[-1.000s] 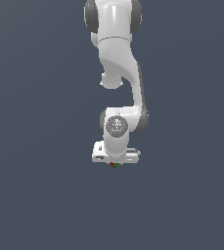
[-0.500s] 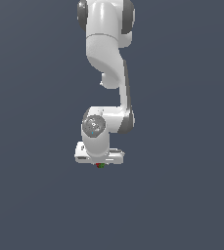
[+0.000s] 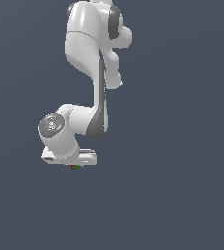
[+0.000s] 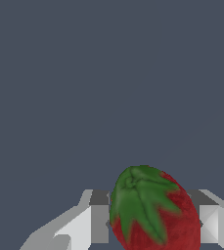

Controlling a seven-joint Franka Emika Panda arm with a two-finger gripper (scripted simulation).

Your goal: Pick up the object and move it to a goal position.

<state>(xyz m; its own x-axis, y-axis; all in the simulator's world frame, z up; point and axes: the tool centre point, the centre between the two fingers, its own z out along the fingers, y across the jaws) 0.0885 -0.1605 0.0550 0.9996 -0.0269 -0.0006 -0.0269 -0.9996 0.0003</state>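
**Strawberry held between the jaws, no goal marker in sight**

You have the strawberry (image 4: 155, 210) caught in the gripper (image 4: 152, 222). In the wrist view it fills the gap between the two pale fingers (image 4: 100, 223), one on each side of it, and both appear to press on its red flanks, so I judge the jaws closed on the fruit rather than merely standing around it. In the exterior view the same fruit shows only as a tiny red and green speck (image 3: 75, 167) just under the white hand of the Panda arm (image 3: 91, 73).

The relation that matters for your next move is simple: the strawberry lies directly between the jaws, not off to either side. Its green calyx faces the wrist camera and the red body runs away behind it, so its long axis looks tilted and roughly crosswise to the closing line of the fingers, though the exact angle is hard to read from here.

Neither view shows a goal marker, and the flat dark grey background gives no shadow or edge, so you cannot tell whether the fruit is clear of the surface or touching it.

As a judgement, the pick looks done and the carry is what remains. The grip sits on a small rounded body, so a quick swing could roll or slip it. Move steadily and keep the hand level.
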